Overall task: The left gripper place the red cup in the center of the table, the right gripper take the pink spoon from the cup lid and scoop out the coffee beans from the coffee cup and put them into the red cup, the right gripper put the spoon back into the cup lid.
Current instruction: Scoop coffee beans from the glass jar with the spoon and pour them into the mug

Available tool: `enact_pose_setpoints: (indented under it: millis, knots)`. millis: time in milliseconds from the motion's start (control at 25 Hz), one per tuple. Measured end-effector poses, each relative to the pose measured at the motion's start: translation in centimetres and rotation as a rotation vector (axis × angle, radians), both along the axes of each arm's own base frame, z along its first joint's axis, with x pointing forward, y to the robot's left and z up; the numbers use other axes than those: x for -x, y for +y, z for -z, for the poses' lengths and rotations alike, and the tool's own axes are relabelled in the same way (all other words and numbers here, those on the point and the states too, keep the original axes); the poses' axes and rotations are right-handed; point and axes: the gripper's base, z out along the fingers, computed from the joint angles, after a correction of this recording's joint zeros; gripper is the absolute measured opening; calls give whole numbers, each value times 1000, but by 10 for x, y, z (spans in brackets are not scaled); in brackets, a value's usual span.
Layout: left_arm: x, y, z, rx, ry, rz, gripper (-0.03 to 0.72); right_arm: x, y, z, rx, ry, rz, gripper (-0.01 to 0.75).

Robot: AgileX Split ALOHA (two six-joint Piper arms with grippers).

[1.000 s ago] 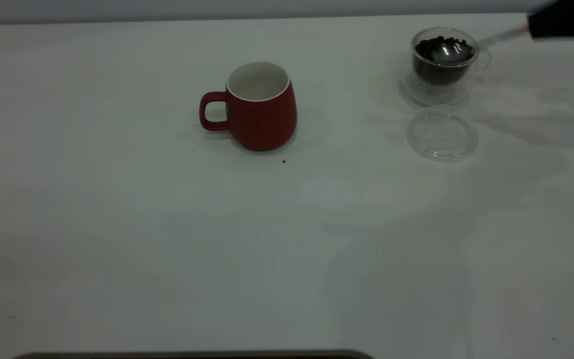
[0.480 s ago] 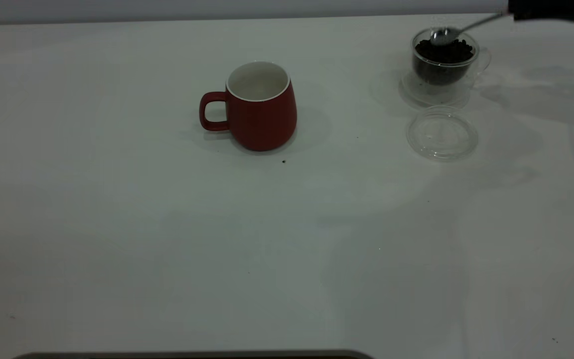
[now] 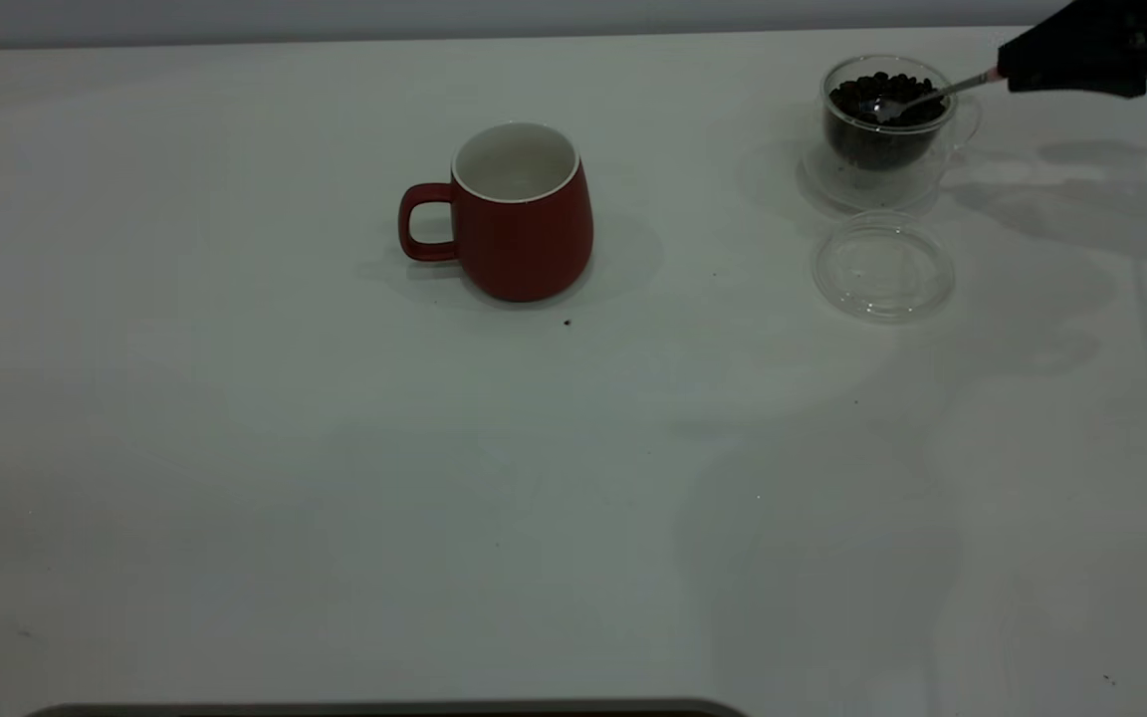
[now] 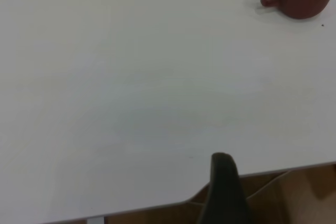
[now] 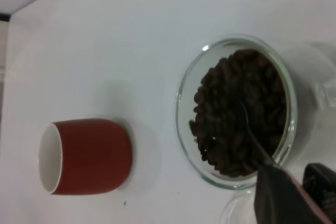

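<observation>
The red cup [image 3: 519, 211] is standing upright near the middle of the worktop [image 3: 335, 498], handle toward the left arm's side, so the first step looks done. Its white inside is showing no beans that I can make out, which suggests no scoop has been delivered yet.

The right gripper [image 3: 1051, 62] is hovering at the far right corner, its jaws closed on the handle of the spoon [image 3: 917, 98]. The spoon is reaching down at a slant into the glass coffee cup [image 3: 887, 124], and in the right wrist view its bowl is sitting among the coffee beans [image 5: 239, 121], partly buried. So the scooping step appears to be under way, with the spoon already out of the lid.

The clear cup lid [image 3: 883, 269] is lying flat on the worktop just in front of the coffee cup, with nothing in it.

The left gripper [image 4: 224, 192] is parked back at the worktop's edge, well apart from the red cup; I cannot tell whether its jaws are open or closed.

What is remaining, as I judge it: lifting a spoonful, carrying it across to the red cup, tipping it in, and returning the spoon to the lid.
</observation>
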Motion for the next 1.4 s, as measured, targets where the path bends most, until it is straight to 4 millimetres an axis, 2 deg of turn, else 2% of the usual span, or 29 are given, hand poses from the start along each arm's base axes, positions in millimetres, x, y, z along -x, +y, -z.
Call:
enact_pose_setpoints:
  millis: [160, 600, 1160, 1400]
  knots:
    - [0, 0, 0, -1, 0, 1, 587, 2, 1, 8, -38, 49, 19, 92]
    - [0, 0, 0, -1, 0, 1, 587, 2, 1, 6, -98, 104, 63, 92]
    - [0, 0, 0, -1, 0, 1, 587, 5, -17, -1, -204, 106, 108, 92]
    - [0, 0, 0, 0, 0, 0, 587, 8, -16, -2, -231, 144, 104, 92]
